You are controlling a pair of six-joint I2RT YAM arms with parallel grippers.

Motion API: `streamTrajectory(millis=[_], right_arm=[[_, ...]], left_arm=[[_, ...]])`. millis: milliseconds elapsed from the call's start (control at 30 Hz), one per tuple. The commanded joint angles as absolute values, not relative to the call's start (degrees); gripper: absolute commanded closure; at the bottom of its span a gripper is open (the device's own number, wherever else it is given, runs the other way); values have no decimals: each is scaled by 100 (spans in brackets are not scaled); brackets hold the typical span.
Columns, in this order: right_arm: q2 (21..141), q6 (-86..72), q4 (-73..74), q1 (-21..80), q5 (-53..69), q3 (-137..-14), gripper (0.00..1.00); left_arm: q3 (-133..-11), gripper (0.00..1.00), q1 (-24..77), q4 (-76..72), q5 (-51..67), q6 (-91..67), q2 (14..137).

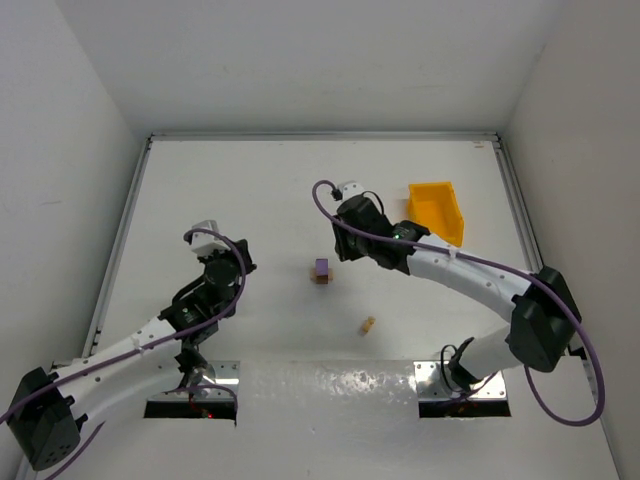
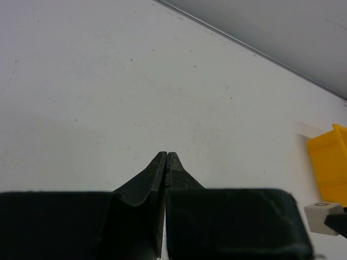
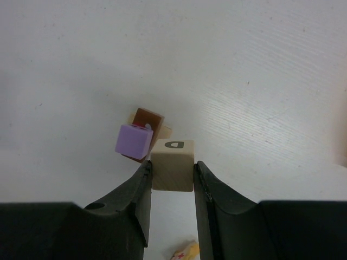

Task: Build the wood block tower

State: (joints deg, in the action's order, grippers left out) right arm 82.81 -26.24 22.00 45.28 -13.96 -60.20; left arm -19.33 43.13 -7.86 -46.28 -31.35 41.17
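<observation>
White tabletop — pale lettered cube pinched between right jaws, beside purple-topped stack — left jaws closed

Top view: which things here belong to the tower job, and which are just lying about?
For the job: lettered tan block in the right gripper; purple block; brown block.
Lying about: small yellowish object; yellow bin; left gripper, shut, empty.

Cubes apparently stacked centrally, small yellowish object nearer right, bin farther right.
</observation>
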Motion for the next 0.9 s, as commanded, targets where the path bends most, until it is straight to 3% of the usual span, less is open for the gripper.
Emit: streamTrajectory(millis=[0, 200, 367, 867], right_arm=[[8446, -3427, 2030, 4841, -2012, -6284, 72], [8754, -3981, 2329, 5439, -2882, -6653, 72], [8833, -4491, 2145, 5598, -2857, -6548, 72], [9281, -4966, 2434, 5643, -3199, -6802, 73]], left_arm=[[-1960, 100, 4368, -976, -4456, -3164, 4026], [-1863, 100, 4377, -905, -4395, -3234, 3525], [-1723, 100, 4386, -940, -4316, -3252, 3006], [-1793, 100, 4386, -879, -4395, -3278, 3138]])
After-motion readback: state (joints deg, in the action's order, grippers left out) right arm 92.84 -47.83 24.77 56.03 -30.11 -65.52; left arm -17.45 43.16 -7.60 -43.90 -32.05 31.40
